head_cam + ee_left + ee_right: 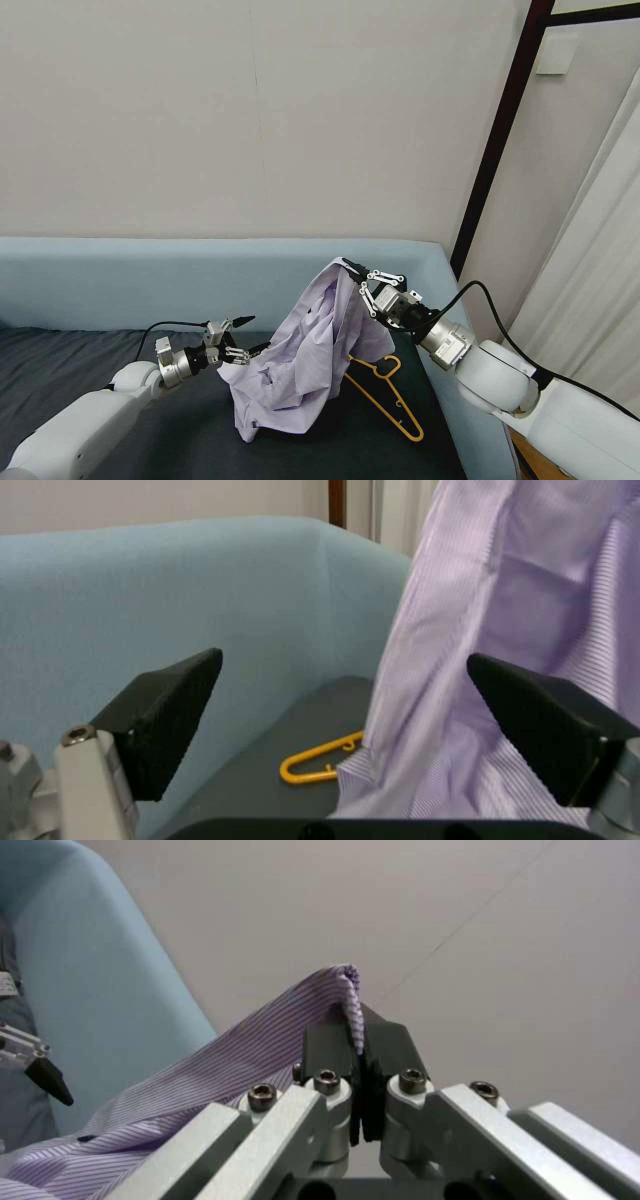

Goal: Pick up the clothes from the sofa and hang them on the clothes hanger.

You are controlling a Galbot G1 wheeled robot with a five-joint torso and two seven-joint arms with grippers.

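- The lavender striped shirt (305, 365) hangs lifted over the sofa (150, 275), its lower folds bunched close to the dark seat cushion.
- The right gripper (352, 270) holds the shirt's top edge, its jaws pressed together on a pinch of fabric. That hold needs to be firm and high so the cloth drapes free.
- The left gripper (250, 337) is spread wide just beside the lower cloth, gripping nothing. It is best closed on one clean edge rather than a bunch.
- The yellow hanger (385, 388) lies on the seat, partly behind the shirt. Dragged cloth could snag its hook.
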